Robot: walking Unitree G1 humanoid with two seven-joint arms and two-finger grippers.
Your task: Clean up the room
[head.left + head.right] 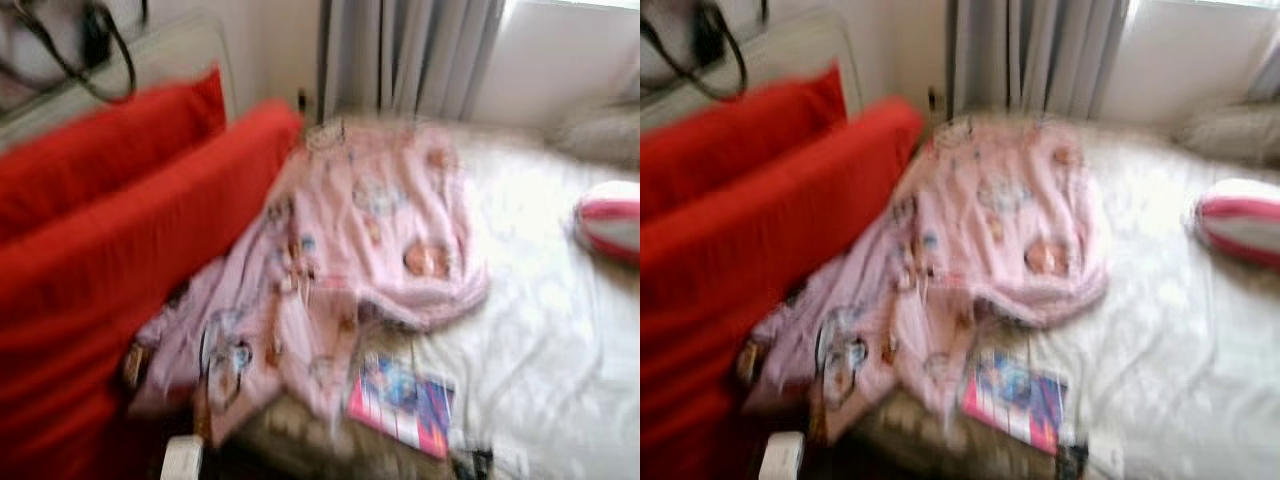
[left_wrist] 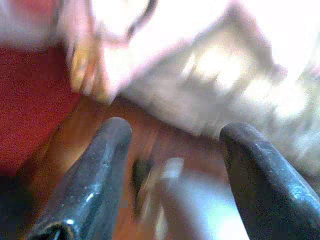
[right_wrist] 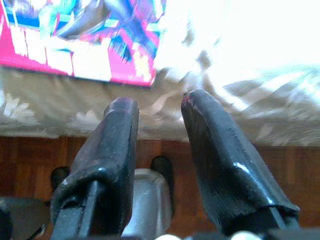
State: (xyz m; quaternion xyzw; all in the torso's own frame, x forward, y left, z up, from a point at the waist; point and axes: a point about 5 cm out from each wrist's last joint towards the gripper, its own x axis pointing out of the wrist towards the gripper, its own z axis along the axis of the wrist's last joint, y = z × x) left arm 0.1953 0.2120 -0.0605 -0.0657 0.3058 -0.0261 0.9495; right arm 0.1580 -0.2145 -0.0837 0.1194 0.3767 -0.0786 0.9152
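A pink blanket (image 1: 370,220) printed with cartoon figures lies rumpled across the white bed (image 1: 540,330) and hangs over its near left corner. A bright pink and blue book (image 1: 400,400) rests flat by the bed's front edge. My right gripper (image 3: 157,100) hangs open just below that edge, with the book (image 3: 80,35) beyond its fingertips and nothing between them. Low by the bed's left corner, my left gripper (image 2: 175,130) is wide open near the blanket's hanging hem (image 2: 95,60). The eye views are blurred.
Two big red cushions (image 1: 120,250) lean along the bed's left side. A pink-and-white striped pillow (image 1: 610,220) lies at the far right. Grey curtains (image 1: 410,55) hang behind, and black cables hang upper left. The floor (image 3: 30,155) below is wooden.
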